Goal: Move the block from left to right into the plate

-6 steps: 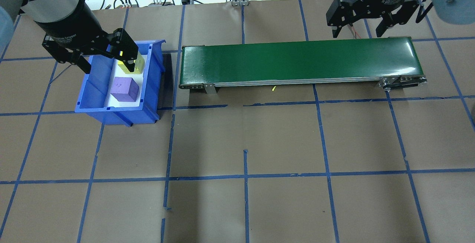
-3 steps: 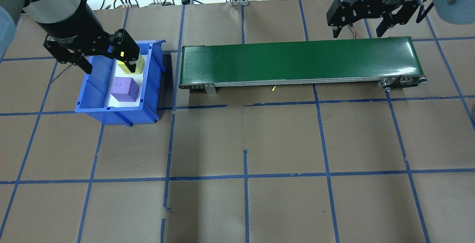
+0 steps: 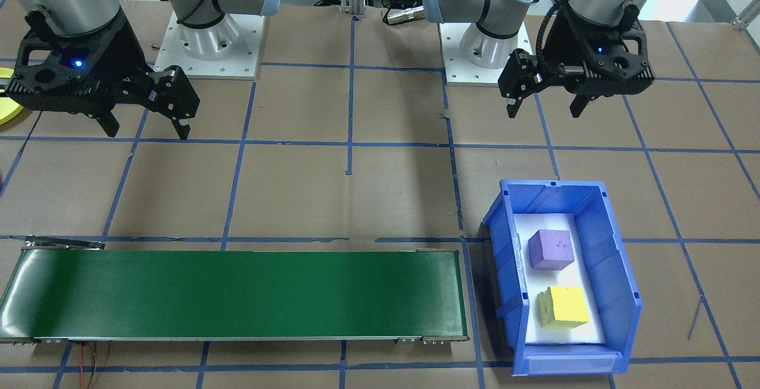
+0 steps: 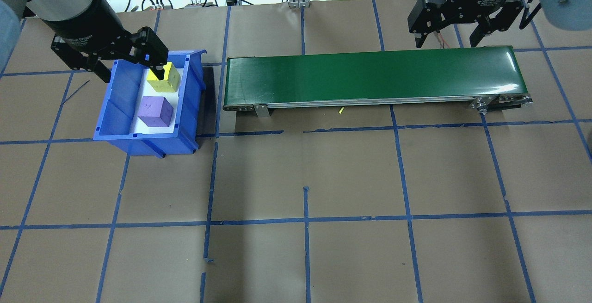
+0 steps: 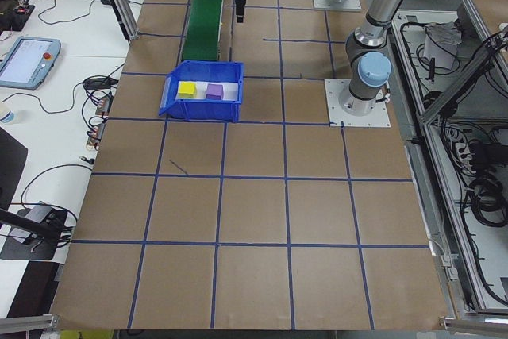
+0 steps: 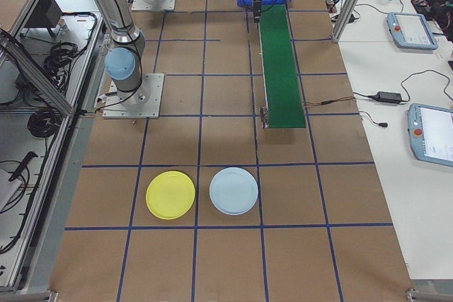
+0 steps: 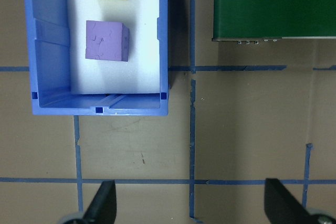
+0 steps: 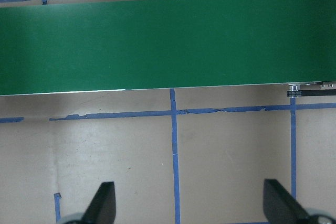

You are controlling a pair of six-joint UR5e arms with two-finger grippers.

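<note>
Yellow block (image 3: 563, 306) and purple block (image 3: 551, 249) sit in the blue bin (image 3: 611, 276); both the left gripper (image 3: 542, 102) and right gripper (image 3: 146, 127) gape empty.

My desk (image 4: 351, 178) covered in brown paper with a blue tape grid, blue bin (image 4: 118, 122) on my left, long green conveyor belt (image 4: 370, 78) beside it, yellow plate (image 6: 170, 194) and pale blue plate (image 6: 234, 191) well off to my right, my two arm bases (image 3: 208, 50) bolted on.

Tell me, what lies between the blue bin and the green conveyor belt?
Only bare brown paper and one blue tape line separate blue bin and conveyor belt, per overhead view.
</note>
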